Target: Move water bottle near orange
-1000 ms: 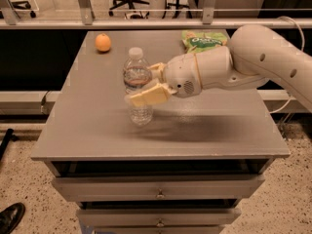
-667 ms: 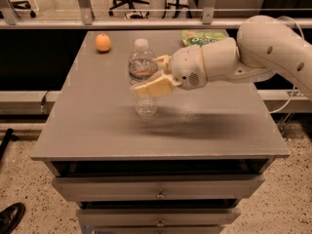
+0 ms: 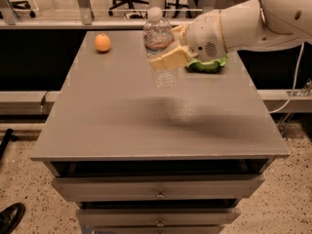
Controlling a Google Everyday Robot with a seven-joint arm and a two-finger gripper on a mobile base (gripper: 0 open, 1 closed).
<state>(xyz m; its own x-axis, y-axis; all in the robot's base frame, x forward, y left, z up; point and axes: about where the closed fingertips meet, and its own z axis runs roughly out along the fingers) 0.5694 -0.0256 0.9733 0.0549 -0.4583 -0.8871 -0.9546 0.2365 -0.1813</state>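
The water bottle (image 3: 158, 45), clear and ribbed with a white cap, is held upright in the air above the middle of the grey table (image 3: 117, 126). My gripper (image 3: 168, 50) is shut on its middle, with one cream finger across the front and the other behind. The white arm comes in from the upper right. The orange (image 3: 102, 42) sits on the table's far left, some way left of the bottle.
A green snack bag (image 3: 209, 65) lies on the table's far right, partly hidden behind my gripper. Drawers sit below the table's front edge. A railing and office chairs stand behind the table. A black shoe (image 3: 10, 217) shows at the bottom left on the floor.
The gripper has lifted the water bottle off the table and carried it up and towards the far side. The orange has not moved.
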